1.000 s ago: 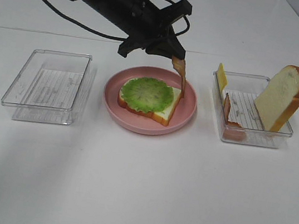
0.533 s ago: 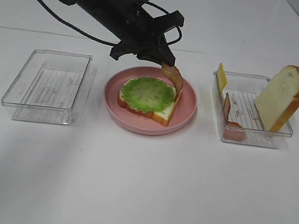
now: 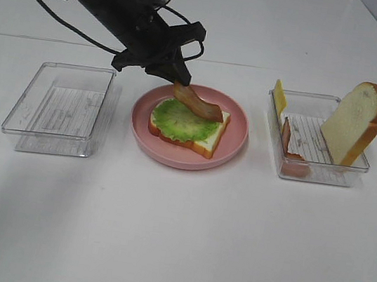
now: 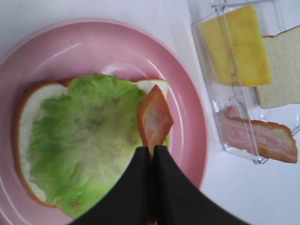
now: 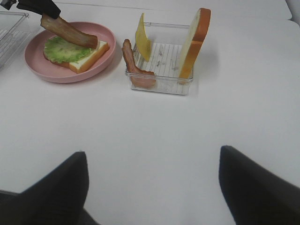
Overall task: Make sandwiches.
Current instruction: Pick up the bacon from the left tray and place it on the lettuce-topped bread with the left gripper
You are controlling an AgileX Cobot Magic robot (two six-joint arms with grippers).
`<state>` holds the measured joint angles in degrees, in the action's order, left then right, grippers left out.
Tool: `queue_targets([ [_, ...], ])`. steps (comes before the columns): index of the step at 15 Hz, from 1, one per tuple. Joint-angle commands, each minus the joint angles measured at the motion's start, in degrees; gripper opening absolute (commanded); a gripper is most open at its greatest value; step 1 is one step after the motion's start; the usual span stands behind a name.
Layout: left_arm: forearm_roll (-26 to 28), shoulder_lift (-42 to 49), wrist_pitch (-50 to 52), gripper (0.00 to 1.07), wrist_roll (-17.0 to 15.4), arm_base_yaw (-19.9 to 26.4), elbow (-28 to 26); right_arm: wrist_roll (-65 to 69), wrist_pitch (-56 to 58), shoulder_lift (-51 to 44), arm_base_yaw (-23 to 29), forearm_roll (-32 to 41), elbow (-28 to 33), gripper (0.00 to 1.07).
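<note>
I've just swung the left gripper (image 3: 176, 82) away from the edge of the round pink plate (image 3: 235, 137) that faces the stocked tray, bringing it lower over the plate's far rim. A second ago the reddish-brown bacon strip (image 3: 198, 103) hung almost straight down, its tip at that edge of the plate. Now it lies at a slant across the green lettuce leaf (image 3: 181, 120), with its free end down near the corner of the white bread slice with orange-brown crust (image 3: 209, 144) beneath the leaf. That open-faced stack sits in the middle of the plate.

In the left wrist view the black jaws are pressed together on the near end of the strip (image 4: 154, 119), so I'm still clamped on it and haven't let go. My right gripper (image 5: 152, 187) hangs well back from the plate, its fingers spread wide with nothing between them.

I judge the bacon all but placed. What's left of this step is to open up and lift clear. The strip looks floppy and could cling to the pads, so I'd open fully before rising, or it may drag off the leaf.

In the clear plastic tray (image 3: 325, 174) beside the plate, the yellow cheese slice (image 3: 279, 96), a second bacon strip (image 3: 287, 138) and the upright second bread slice (image 3: 354, 123) are yet to be added. By my reckoning the sandwich isn't yet half built.
</note>
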<state>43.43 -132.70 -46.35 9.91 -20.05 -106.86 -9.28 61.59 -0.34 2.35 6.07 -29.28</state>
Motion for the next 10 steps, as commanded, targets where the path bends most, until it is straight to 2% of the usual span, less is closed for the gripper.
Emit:
queue_targets([
  [1,-3.32,0.00,-0.40,0.00,-2.01,-0.06,-0.06,0.40,-0.57,-0.69,-0.29,-0.06,0.23,0.74],
  [3,-3.50,0.00,-0.40,0.02,-2.01,-0.06,-0.06,0.40,-0.57,-0.69,-0.29,-0.06,0.23,0.74],
  [4,-3.50,0.00,-0.40,0.13,-1.95,-0.06,-0.06,0.40,-0.57,-0.69,-0.29,-0.06,0.23,0.74],
  [7,-4.35,0.40,0.80,0.61,-2.01,0.11,-0.06,0.40,-0.57,-0.69,-0.29,-0.06,0.23,0.74],
  [8,-5.84,1.09,1.43,0.70,-2.01,0.11,-0.06,0.40,-0.57,-0.69,-0.29,-0.06,0.23,0.74],
  [10,-7.91,1.78,2.01,0.73,-2.01,0.11,-0.06,0.40,-0.57,-0.69,-0.29,-0.06,0.23,0.74],
])
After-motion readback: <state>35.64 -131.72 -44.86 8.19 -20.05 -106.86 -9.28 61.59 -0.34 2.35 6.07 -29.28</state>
